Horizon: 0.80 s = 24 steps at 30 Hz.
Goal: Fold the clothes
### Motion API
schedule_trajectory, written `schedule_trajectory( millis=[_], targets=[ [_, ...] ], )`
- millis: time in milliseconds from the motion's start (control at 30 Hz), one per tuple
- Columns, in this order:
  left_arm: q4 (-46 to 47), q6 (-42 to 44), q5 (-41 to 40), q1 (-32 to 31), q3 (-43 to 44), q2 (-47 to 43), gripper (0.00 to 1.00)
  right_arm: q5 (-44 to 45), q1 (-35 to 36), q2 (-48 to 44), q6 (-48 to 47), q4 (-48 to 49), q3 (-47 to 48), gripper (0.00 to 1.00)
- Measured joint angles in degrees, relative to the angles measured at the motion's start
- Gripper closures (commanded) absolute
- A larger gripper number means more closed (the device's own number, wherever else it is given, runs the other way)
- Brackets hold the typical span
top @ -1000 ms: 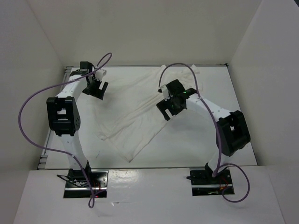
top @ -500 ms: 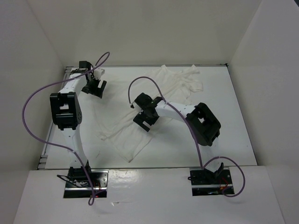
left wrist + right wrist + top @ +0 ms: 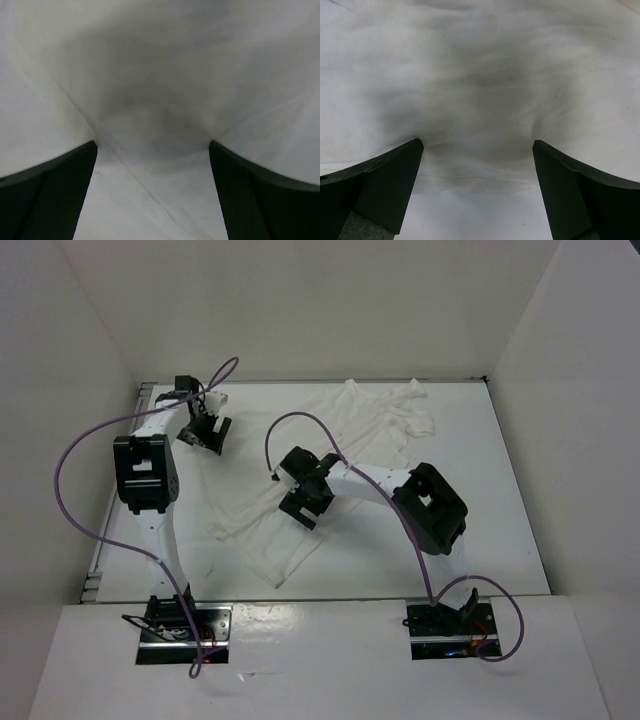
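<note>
Fold apparently not yet begun: the clothes [image 3: 385, 425] lie spread and wrinkled across the table [image 3: 480, 520], long axis approx. 1-to-7 o'clock, sleeves seemingly at the 1 o'clock end. R gripper [image 3: 300, 506] hovers over the 7 o'clock half, L gripper [image 3: 206, 434] at 10 o'clock. Both jaws are wide and hold nothing. Next, prob.: pinch an edge w/o bunching the thin cloth.

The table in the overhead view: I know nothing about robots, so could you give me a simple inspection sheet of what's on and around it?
Surface: flat white table.
Job's things: one thin, wrinkled white fabric garment, lying loosely spread from the far right toward the near centre, not folded.
Clutter: nothing seen.
Grippers: left gripper open, at the far left by the garment's edge; right gripper open, low over the cloth, holding nothing.
Cables: purple cables loop freely off both arms.
Surroundings: plain white walls on three sides.
</note>
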Motion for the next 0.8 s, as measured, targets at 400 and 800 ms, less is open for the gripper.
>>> schedule_trajectory(
  millis=[400, 800],
  targets=[
    [2.4, 0.4, -5.8, -1.6, -2.0, 0.2, 0.11, -2.2, 0.0, -1.6, -2.8, 2.0, -3.0, 0.0],
    [0.8, 4.0, -8.2, -2.6, -6.3, -2.6, 0.14, -6.4, -4.6, -8.1, -6.2, -1.4, -12.0, 0.0]
  ],
)
